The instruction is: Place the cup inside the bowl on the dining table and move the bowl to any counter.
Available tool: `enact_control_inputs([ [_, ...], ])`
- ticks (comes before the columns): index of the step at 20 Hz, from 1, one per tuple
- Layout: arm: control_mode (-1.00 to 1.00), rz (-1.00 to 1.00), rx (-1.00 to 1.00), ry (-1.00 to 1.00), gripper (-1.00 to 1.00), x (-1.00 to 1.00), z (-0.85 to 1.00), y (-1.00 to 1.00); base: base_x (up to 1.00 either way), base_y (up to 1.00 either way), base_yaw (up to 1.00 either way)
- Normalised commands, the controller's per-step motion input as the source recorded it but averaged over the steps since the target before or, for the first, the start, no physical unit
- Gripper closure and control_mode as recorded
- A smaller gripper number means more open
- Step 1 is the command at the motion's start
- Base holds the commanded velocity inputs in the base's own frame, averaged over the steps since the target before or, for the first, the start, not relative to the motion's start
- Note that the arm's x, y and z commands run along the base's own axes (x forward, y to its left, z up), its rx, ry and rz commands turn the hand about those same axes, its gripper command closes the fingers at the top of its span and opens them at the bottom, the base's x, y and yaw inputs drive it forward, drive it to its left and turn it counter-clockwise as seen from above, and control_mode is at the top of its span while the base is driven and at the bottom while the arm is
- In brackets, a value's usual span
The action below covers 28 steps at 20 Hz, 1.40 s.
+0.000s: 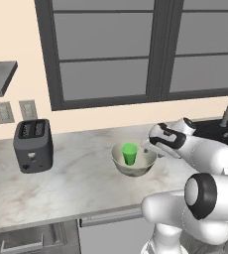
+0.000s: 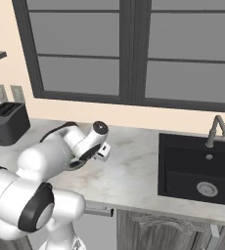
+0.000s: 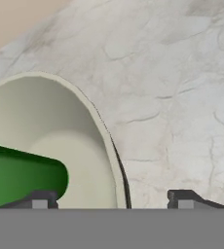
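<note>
The bowl [image 1: 134,163] stands on the counter [image 1: 71,186] under the window, cream-green inside, with the green cup [image 1: 130,153] upright in it. In the hand view the bowl [image 3: 60,126] takes the left half and the cup [image 3: 21,177] shows at the lower left. My gripper [image 1: 152,150] hangs at the bowl's right rim. It is open: its fingertips [image 3: 43,198] stand wide apart on either side of the rim, one inside the bowl and one outside, with the gripper [image 3: 113,199] gripping nothing. The dining table is out of view.
A dark toaster [image 1: 33,145] stands on the counter to the left. A black sink [image 2: 197,168] with a faucet [image 2: 216,129] lies to the right. The windowed wall runs behind the counter, and bare marble surrounds the bowl.
</note>
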Motion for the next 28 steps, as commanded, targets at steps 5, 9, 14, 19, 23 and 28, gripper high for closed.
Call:
enact_control_inputs([
  [5, -1.00, 0.00, 0.00, -0.01, -1.00, -0.52, 0.16, 0.00, 0.00, 0.00, 0.00],
  [9, -1.00, 0.00, 0.00, -0.05, -1.00, -0.75, 0.43, 0.00, 0.00, 0.00, 0.00],
  [14, -1.00, 0.00, 0.00, -0.05, -1.00, -0.84, 0.46, 0.10, 0.00, 0.00, 0.00],
  [19, -1.00, 0.00, 0.00, -0.08, -1.00, -0.75, 0.38, 0.13, 0.00, 0.00, 0.00],
  [23, -1.00, 0.01, 0.00, -0.13, -1.00, -0.87, 0.38, 0.21, 0.00, 0.00, 0.00],
  [28, -1.00, 0.03, 0.00, -0.10, -1.00, -0.81, 0.35, 0.24, 0.00, 0.00, 0.00],
])
